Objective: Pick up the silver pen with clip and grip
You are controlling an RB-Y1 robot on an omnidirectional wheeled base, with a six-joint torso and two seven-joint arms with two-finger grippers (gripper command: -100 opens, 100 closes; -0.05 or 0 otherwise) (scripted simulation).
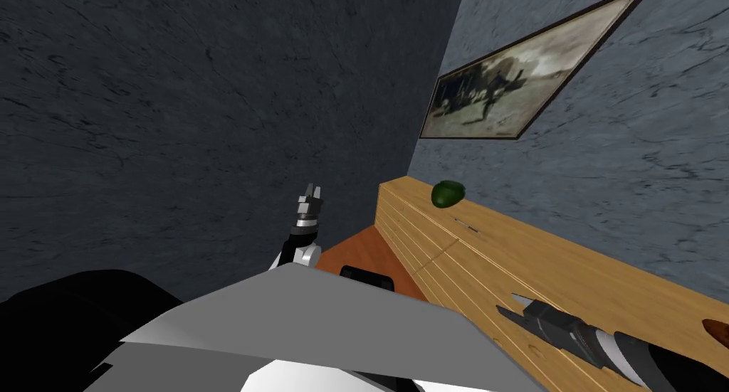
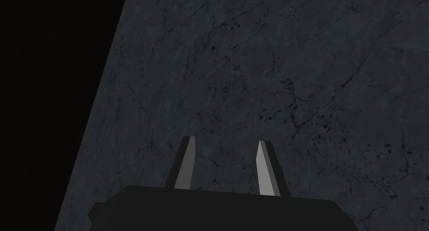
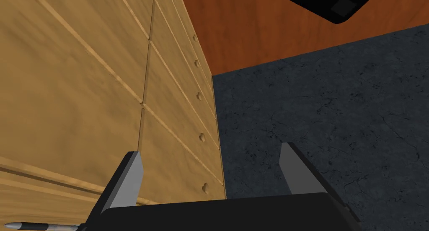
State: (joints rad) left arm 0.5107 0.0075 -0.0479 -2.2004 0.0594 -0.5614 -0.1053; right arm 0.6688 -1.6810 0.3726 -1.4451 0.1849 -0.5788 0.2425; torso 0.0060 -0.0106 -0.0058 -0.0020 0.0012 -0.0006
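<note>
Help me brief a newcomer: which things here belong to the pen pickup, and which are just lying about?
Job: silver pen, wooden dresser under it, right gripper with open fingers.
Lying about: green object, brown object, framed picture, left gripper.

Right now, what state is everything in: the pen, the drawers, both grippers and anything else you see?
Silver pen: lying flat, ungrasped, outside the right fingers.
Right gripper: fingers open, empty, at the dresser.
Left gripper: fingers open, empty, held up beside the dresser.
Drawers: all shut.
Green object: resting on the dresser top.
</note>
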